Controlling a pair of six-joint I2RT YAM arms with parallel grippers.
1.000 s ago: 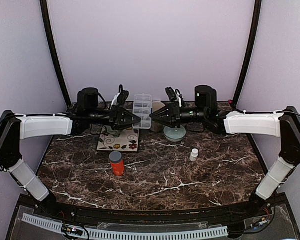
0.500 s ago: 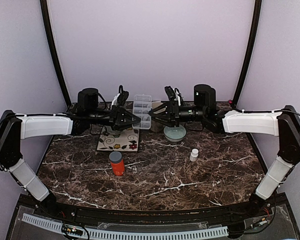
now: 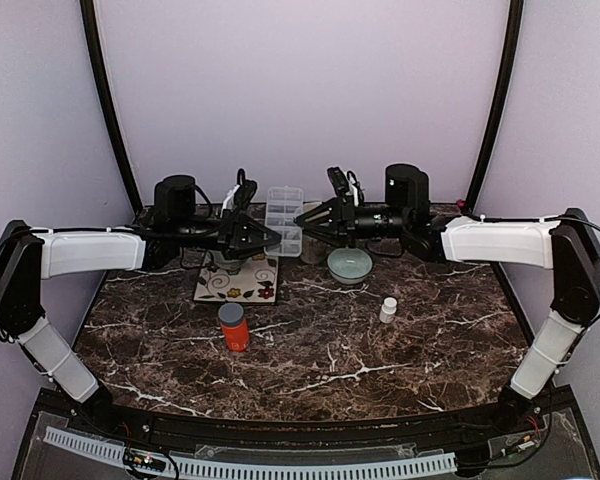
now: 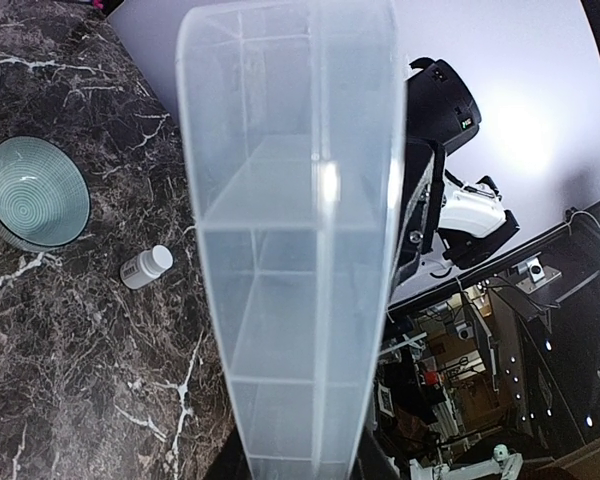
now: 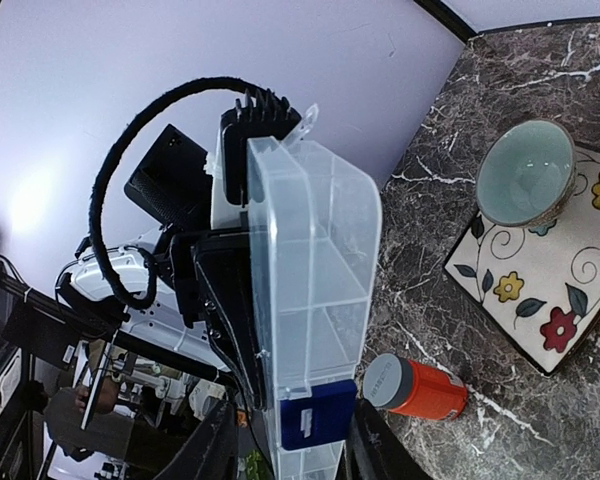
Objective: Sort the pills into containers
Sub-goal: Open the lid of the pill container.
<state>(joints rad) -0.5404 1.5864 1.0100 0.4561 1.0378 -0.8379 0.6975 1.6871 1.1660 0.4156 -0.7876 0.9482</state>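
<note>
Clear plastic rectangular pill box (image 3: 285, 212) held upright, clear of bench (image 3: 380, 350), at rear centre. Left gripper (image 3: 275, 240) clenched on its edge. Right gripper (image 3: 302, 220) released, fingers either side of blue latch (image 5: 315, 418), not seen touching. Compartments (image 4: 280, 330) look empty; pills not discernible. Step judged: opening lid. Next: right gripper must pinch latch squarely while left braces box

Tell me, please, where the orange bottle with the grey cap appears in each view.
Top external: orange bottle stands left of centre, in front of the flowered tile.
Left wrist: not in it.
Right wrist: orange bottle near the bottom, right of centre.
Shared landmark: the clear pill box, visible in all three views.
</note>
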